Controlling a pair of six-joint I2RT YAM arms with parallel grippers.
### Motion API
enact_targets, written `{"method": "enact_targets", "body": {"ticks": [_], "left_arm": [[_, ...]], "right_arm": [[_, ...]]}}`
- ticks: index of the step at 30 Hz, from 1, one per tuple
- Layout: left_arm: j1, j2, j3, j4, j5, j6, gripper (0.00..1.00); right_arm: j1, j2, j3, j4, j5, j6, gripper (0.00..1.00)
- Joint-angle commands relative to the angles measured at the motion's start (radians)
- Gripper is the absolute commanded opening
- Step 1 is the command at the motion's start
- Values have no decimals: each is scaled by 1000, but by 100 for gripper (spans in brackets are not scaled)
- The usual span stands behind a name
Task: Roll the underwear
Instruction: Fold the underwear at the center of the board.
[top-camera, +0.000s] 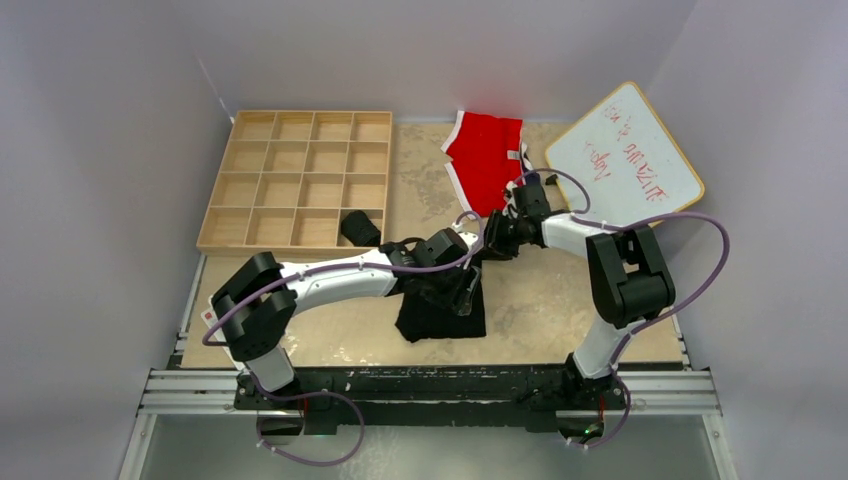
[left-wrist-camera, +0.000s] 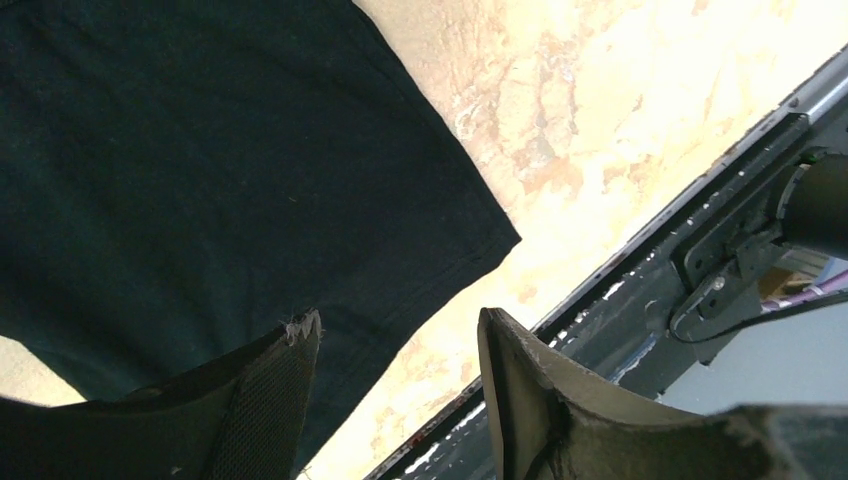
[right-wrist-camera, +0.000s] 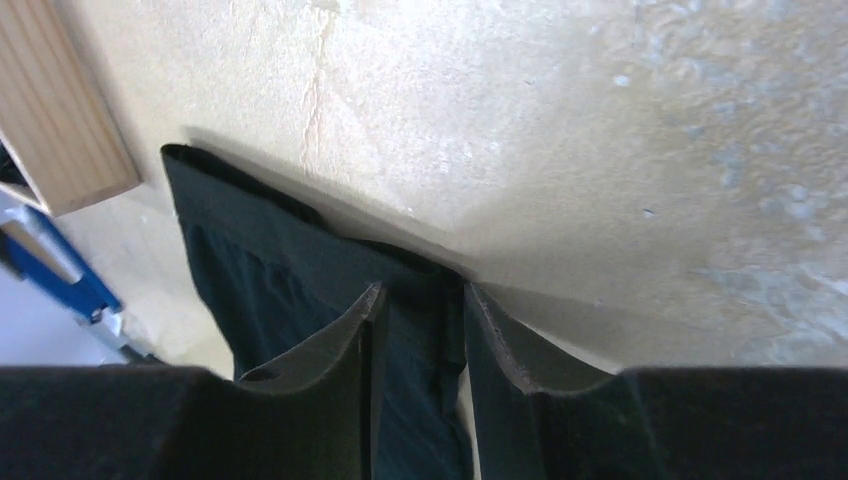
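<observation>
My left gripper (left-wrist-camera: 398, 325) is open, its fingers well apart with nothing between them, and it hangs over the near part of the flat black underwear (top-camera: 440, 322), just by the corner of the cloth that points toward the near edge of the table (top-camera: 540, 300). That underwear lies spread out near the middle of the table's near edge, dark against the pale, mottled top. My right gripper (right-wrist-camera: 422, 295) is at the far edge of the same cloth. A fold of the black fabric sits between its two fingers, and the gap there is narrow, but I cannot tell whether the fingers press on the cloth or only straddle it. The edge there casts a shadow on the table top. The rolled black underwear (top-camera: 360, 228) sits in the near right corner compartment of the wooden grid tray (top-camera: 270, 246), which lies at the far left corner of the table. The red briefs (top-camera: 487, 160) lie flat at the middle of the far edge. A whiteboard (top-camera: 625, 155) with red writing lies at the far right corner.
</observation>
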Motion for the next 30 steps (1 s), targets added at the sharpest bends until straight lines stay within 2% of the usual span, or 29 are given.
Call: {"method": "enact_targets", "body": {"ticks": [1, 10, 14, 16, 18, 21, 25, 30], "left_arm": [[-6, 4, 30, -26, -64, -23, 57], [-6, -15, 17, -37, -106, -37, 57], [-6, -6, 30, -39, -106, -42, 57], [-6, 2, 38, -31, -101, -41, 57], [-5, 19, 73, -24, -74, -38, 57], [-10, 67, 163, -52, -18, -2, 58], [-36, 94, 163, 9, 30, 9, 59], [-99, 122, 174, 6, -2, 31, 60]], "right_arm": [[64, 59, 9, -123, 294, -11, 35], [118, 109, 90, -203, 417, -48, 23], [143, 90, 99, -235, 477, -54, 13], [148, 66, 92, -241, 500, -49, 4], [151, 25, 68, -225, 513, -25, 1], [152, -19, 39, -224, 517, 23, 0], [150, -56, 2, -203, 445, 66, 0], [143, -67, -39, -160, 386, 102, 0]]}}
